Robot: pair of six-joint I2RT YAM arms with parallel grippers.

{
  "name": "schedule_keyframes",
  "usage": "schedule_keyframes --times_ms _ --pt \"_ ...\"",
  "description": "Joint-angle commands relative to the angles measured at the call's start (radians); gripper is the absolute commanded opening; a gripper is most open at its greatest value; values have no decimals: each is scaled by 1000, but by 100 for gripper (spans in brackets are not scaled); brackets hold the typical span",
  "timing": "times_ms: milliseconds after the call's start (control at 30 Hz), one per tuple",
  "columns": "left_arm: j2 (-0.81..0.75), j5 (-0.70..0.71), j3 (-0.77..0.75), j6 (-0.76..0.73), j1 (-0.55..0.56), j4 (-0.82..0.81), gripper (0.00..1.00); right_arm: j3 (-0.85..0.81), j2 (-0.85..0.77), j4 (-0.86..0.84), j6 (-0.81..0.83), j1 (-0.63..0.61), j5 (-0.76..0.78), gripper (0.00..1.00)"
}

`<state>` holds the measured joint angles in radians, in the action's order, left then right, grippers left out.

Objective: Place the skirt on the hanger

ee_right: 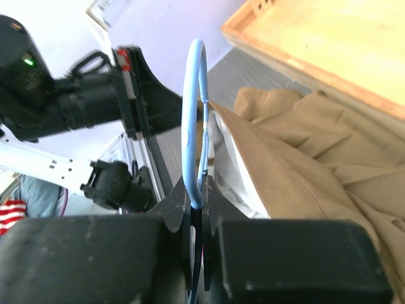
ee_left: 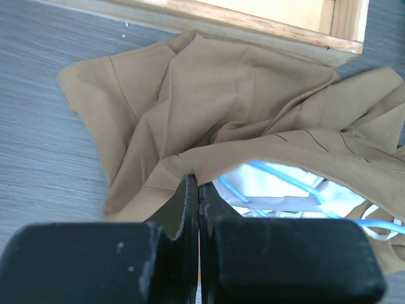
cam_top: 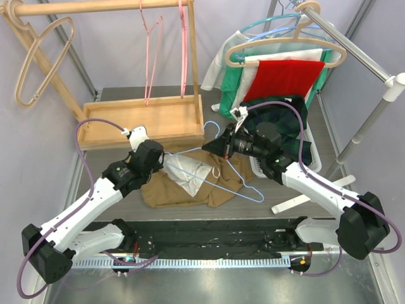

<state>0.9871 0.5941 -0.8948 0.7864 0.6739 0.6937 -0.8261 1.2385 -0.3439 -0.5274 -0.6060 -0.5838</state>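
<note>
**Skirt** [cam_top: 190, 189]: tan woven cloth, matte and softly creased. It lies in a rumpled heap on the grey wood-grain table [ee_left: 50, 164], between the two arms and just beside the tray [cam_top: 145, 120]. The waist is open and shows a smooth white lining [ee_left: 272, 191].

**Hanger** [ee_right: 192, 107]: thin blue wire, glossy, with a round curved hook. It lies across the skirt. In the left wrist view part of its wire runs inside the waist opening, over the lining, so it is judged partly threaded.

**Left gripper** [ee_left: 193, 182]: jaws pressed together on a folded edge of the skirt at the waist. Likely purpose is to lift that edge and keep the opening clear for the wire.

**Right gripper** [ee_right: 197, 206]: jaws closed on the hanger at the foot of the hook, which rises straight out of them. Holding it there probably gives control of the frame's angle as it slides in.

**Tray**: pale planed wood, straight raised edges, the base of a rack.
</note>
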Motion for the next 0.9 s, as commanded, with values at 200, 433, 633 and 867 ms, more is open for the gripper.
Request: schedule_keyframes --times_ms 200,433,633,867 --pt "84 -19 -24 68 -7 -8 0 -56 -2 -164 -6 0 42 1" --pt "90 -168 -26 -48 -7 -103 0 -137 140 -159 0 -6 -11 1" --pt "99 -208 -55 -82 -8 -42 20 -153 200 -199 -29 -15 -13 1" --pt "53 -137 -122 -55 -7 90 82 -202 249 -193 -32 -15 -62 1"
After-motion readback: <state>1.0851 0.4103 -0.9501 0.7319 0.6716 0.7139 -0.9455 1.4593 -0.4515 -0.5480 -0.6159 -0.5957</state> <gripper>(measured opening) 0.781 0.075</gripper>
